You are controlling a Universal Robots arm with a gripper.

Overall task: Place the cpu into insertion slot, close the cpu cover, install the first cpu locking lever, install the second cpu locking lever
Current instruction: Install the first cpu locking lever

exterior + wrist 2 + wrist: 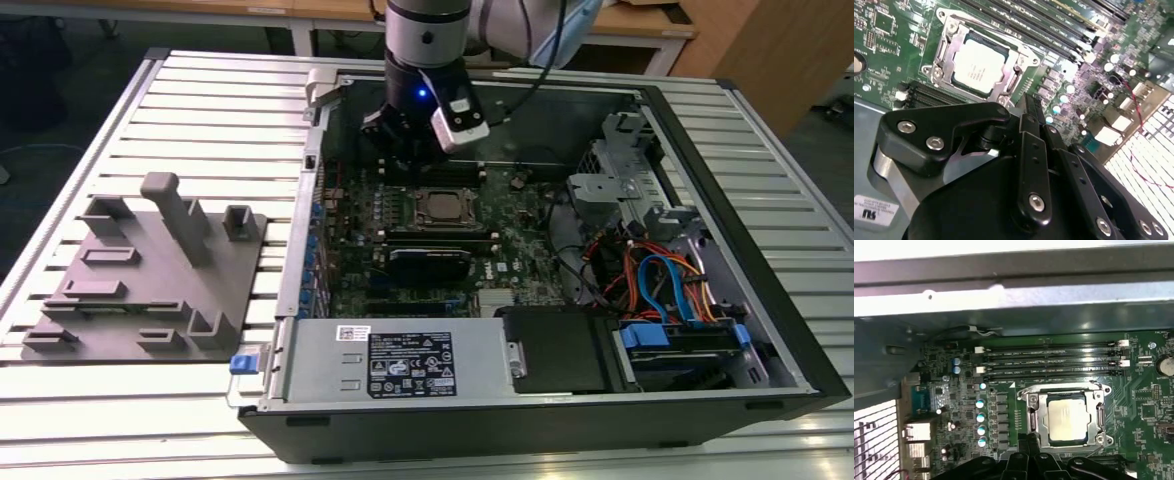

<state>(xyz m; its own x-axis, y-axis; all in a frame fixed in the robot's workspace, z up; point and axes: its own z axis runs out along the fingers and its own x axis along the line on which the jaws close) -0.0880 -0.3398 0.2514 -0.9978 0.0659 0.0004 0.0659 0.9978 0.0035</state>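
Sitting in the insertion slot, the cpu (silver top up); end effector pinched together.

We see the cpu framed by the silvery cpu cover. Black memory slots run just beside on the green board.

- Arm: upper reach cut off at the exterior view's top edge.
- Gripper: body cut off at the picture's edge in both wrist views.
- cpu cover: one corner hidden behind the gripper, first wrist view.
- cpu: too small in the exterior view to separate from the cover.
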